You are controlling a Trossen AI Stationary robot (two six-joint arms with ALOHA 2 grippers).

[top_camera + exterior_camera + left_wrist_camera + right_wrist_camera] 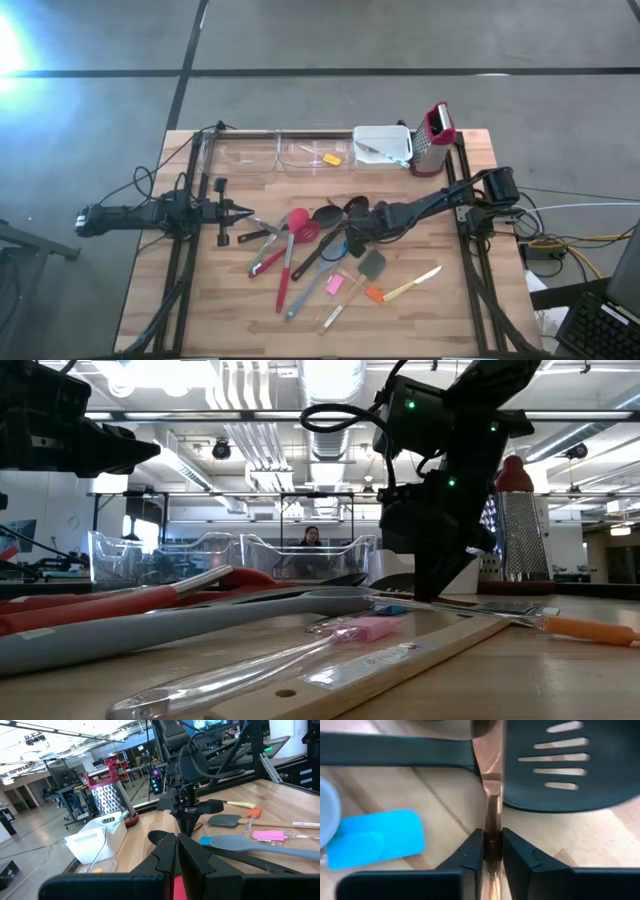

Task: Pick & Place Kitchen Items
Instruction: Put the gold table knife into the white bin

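Kitchen items lie in a heap at mid-table: a red slotted spoon, another red spoon (264, 260), a black slotted turner (560, 765), a blue scraper (375, 840), a grey spatula (371, 263), a pink scraper (334, 285), an orange scraper (374, 294) and a yellow-handled knife (415, 285). My right gripper (492, 842) reaches down into the heap and is shut on a thin copper-coloured utensil handle beside the slotted turner. My left gripper (248, 210) is shut and holds nothing; it points level from the table's left toward the heap. My right gripper pinches the copper-coloured handle (492, 817) between its two fingers, one on each side of it. The fingers come from above, slanting down from the table's right. The handle runs on past the fingertips beside the slotted turner. I cannot tell whether it is off the wood.
Along the far edge stand two clear tubs (245, 155) (315, 153), a white tub (382, 143) and the steel box grater with a red top (433, 135). Bare wood lies toward the near edge (440, 325). A person sits in the room beyond (311, 540).
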